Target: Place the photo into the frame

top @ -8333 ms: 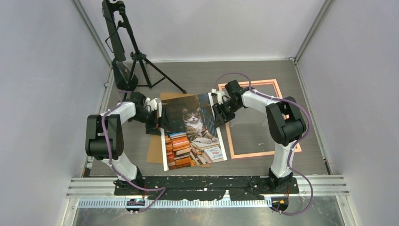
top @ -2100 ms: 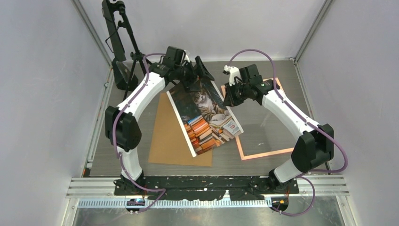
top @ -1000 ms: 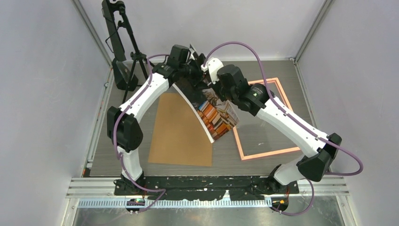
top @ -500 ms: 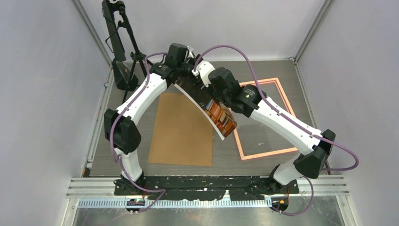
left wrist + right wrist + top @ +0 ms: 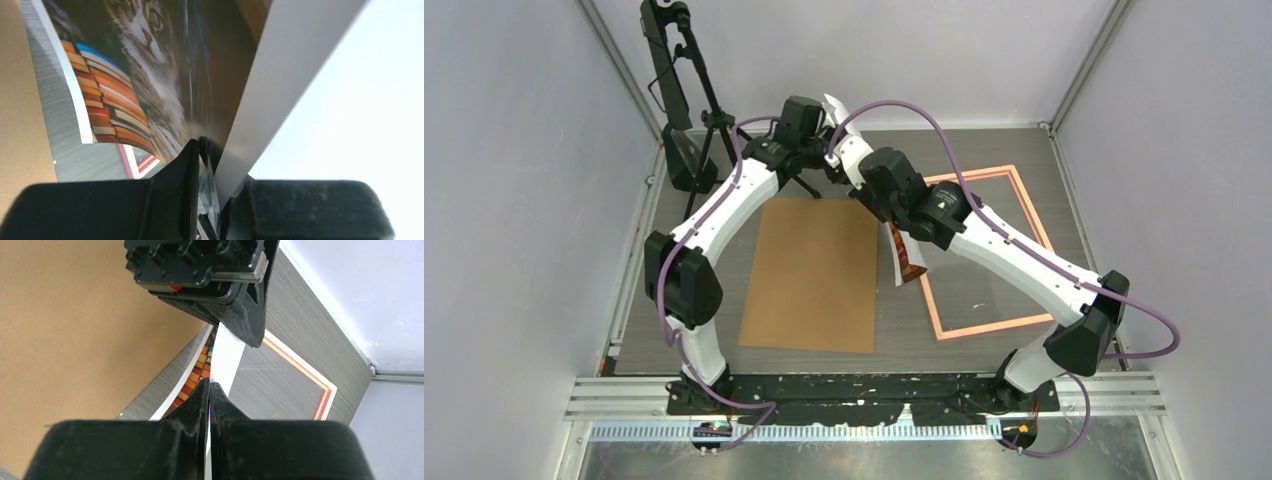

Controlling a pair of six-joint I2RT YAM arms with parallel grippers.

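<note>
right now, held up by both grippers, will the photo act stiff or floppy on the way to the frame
Likely floppy: the photo bows in a curve where the left gripper and right gripper pinch it. Probably light, since two edge pinches carry it. Its glossy face may slip, and the hanging end could catch the frame.

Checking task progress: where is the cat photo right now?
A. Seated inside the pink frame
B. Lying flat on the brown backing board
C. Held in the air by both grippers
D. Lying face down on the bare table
C: the photo hangs edge-on, pinched by the left gripper and the right gripper, not laid in the frame.
</note>
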